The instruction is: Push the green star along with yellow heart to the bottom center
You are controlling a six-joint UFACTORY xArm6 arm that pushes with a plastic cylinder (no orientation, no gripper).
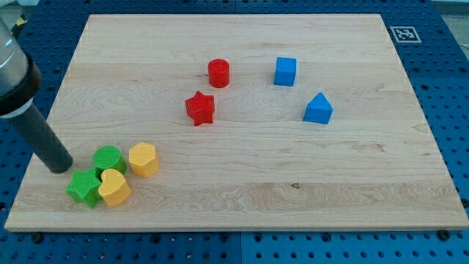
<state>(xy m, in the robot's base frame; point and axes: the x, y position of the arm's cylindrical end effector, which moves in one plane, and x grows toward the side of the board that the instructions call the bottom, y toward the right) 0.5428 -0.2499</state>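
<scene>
We see the green star [84, 187] lying near the bottom left corner of the wooden board [293, 183], and we place everything else from it. The yellow heart [114, 188] sits just to the star's right, touching it. A green cylinder [109, 158] stands just above and right of the star, touching or nearly touching both the star and the heart. A yellow hexagonal block [143, 159] lies further right of the star, just beside the green cylinder and above the heart's right side.

My tip [61, 169] rests just above and to the left of the green star, close to it; we cannot tell whether it touches. The rod slants up from there toward the view's top left, where the thick grey arm body [11, 73] leaves the frame. The arm carries no jaws, only this rod, so nothing is grasped.

Well away from the star, up and to the right, a red star [199, 108] lies near the middle of the board, with a red cylinder [218, 72] just above it. Further right still are a blue cube [286, 71] and a blue triangular block [318, 108], far from the green star. The star and heart are both at the bottom left, well left of the board's bottom centre
</scene>
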